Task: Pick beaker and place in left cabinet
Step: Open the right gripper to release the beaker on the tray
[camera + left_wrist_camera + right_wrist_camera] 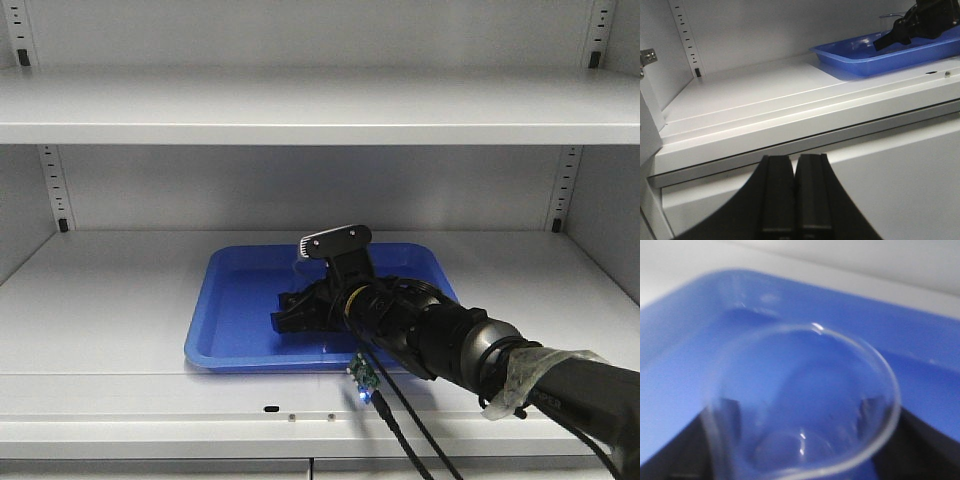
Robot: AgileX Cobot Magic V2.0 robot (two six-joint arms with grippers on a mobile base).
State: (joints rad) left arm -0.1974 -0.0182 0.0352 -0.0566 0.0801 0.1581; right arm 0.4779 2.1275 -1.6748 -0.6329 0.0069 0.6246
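The right gripper (300, 312) is reaching over the blue tray (240, 330), its black fingers (685, 450) sitting on either side of the beaker (805, 405) and seemingly clamping it, with the glass rim lying just ahead of the wrist camera. Beneath and beyond the beaker, the tray floor is spreading out to its far rim. The tray is resting on a shelf of the left cabinet (100, 300). The left gripper (795, 195) is held level in front of that shelf's front edge, its fingers pressed together on nothing.

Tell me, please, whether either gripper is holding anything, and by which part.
The right gripper holds the beaker by its sides, fingers flanking the glass. The left gripper is shut on nothing.
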